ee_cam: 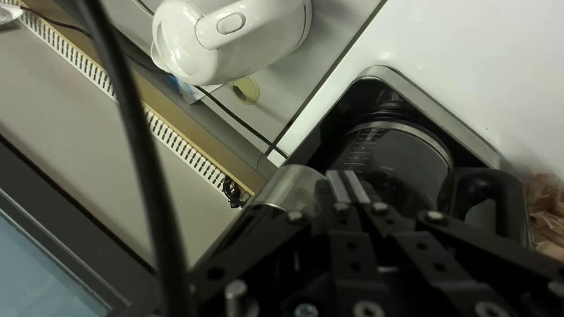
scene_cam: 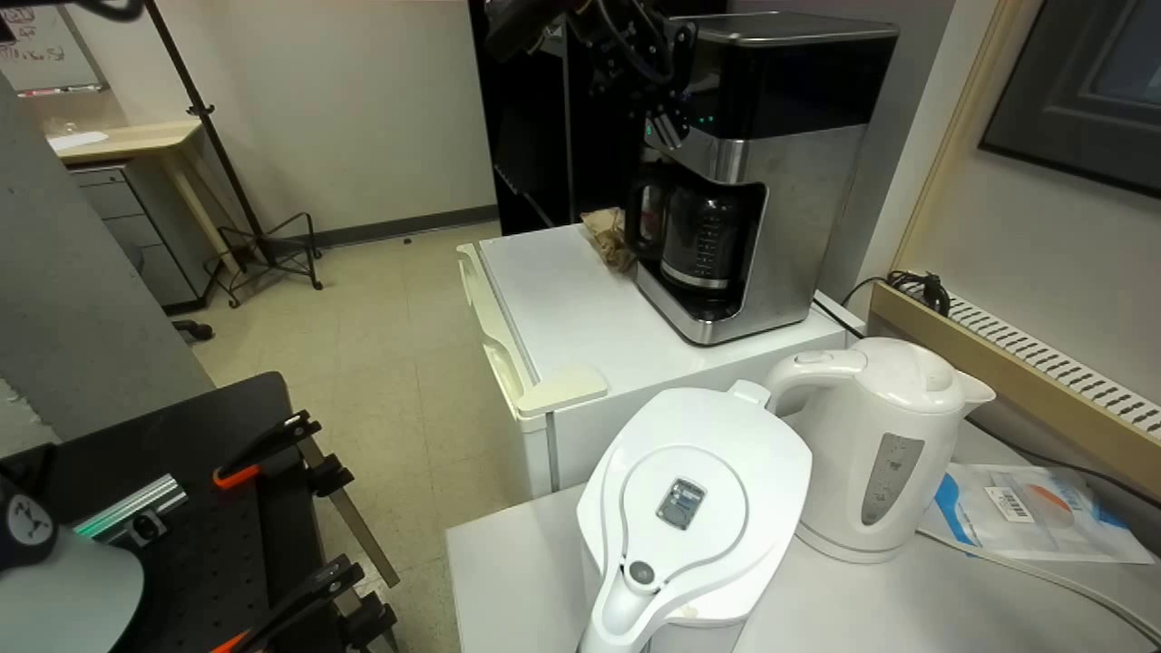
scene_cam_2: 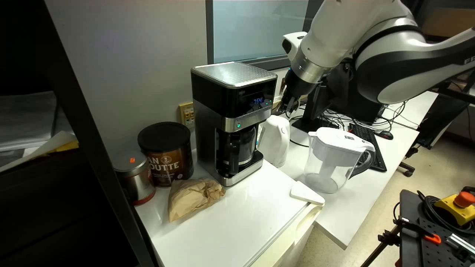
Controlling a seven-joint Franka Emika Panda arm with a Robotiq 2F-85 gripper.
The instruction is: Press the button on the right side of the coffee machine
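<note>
In an exterior view, here's the gripper (scene_cam: 668, 131), high up and pointing down, its tips overlapping the upper front of the coffee machine (scene_cam: 803, 199); whether they touch, I can't tell from here. Below the gripper, slightly right, sits the dark carafe (scene_cam: 703, 236) in the machine's lower part; lower left, a crumpled paper bag (scene_cam: 606, 238) rests on the white tabletop (scene_cam: 567, 299). Farther down and right, nearer the camera, stand the white kettle (scene_cam: 843, 472) and the filter jug (scene_cam: 694, 521).

In an exterior view, it hangs just right of the machine, under the white arm (scene_cam_2: 330, 40) and above the kettle. Left of the gripper, blue digits (scene_cam_2: 258, 100) shine, a green light (scene_cam_2: 238, 125) glows on the silver front (scene_cam_2: 258, 118), and, well beyond, there's a black-lidded tub (scene_cam_2: 167, 159).

And the wrist view: fingertips (ee_cam: 337, 187) side by side, closed, only a slit between them. Just past the gripper, the carafe; up and left, the kettle; off right, the paper bag at the frame's edge.
</note>
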